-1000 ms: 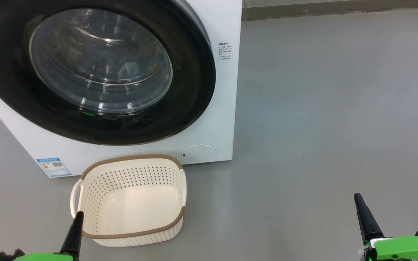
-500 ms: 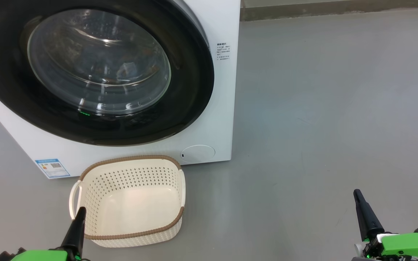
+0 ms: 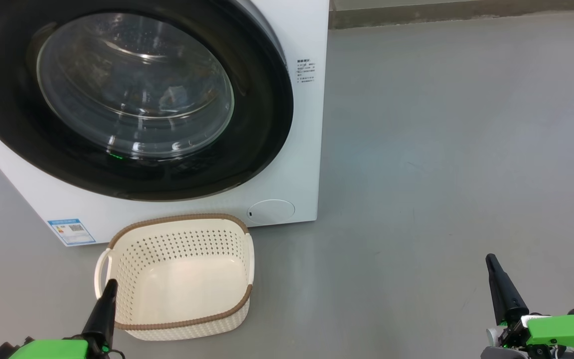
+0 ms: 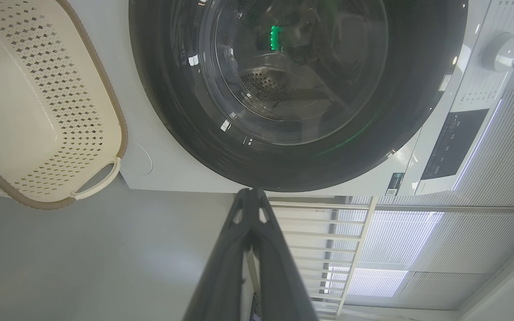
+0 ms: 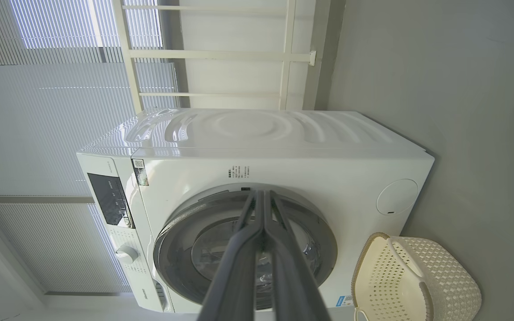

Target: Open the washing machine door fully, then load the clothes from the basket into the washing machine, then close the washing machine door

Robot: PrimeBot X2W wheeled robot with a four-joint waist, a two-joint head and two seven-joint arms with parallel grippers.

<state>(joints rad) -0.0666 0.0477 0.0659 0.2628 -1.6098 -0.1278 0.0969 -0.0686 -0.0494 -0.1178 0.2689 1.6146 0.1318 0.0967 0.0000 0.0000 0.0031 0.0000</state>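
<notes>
The washing machine stands at the left with its washing machine door shut, a black ring flush around the glass bowl. Dimly through the glass show the clothes, a pale blue patch with brown specks. Before the machine on the floor sits the basket, with nothing inside. My left gripper is shut, its tip over the basket's near left corner, holding nothing. My right gripper is shut over bare floor far to the right. The left wrist view has the left gripper below the door, with the basket beside it. The right wrist view has the right gripper pointing at the machine.
Grey floor spreads wide to the machine's right. A wall base runs along the back. A round white cap and a blue label sit low on the machine's front. A white railing and blinds stand behind it.
The head view has shifted slightly. Both my grippers' tips have crept a little higher in the view. Door and basket stay as they were.
</notes>
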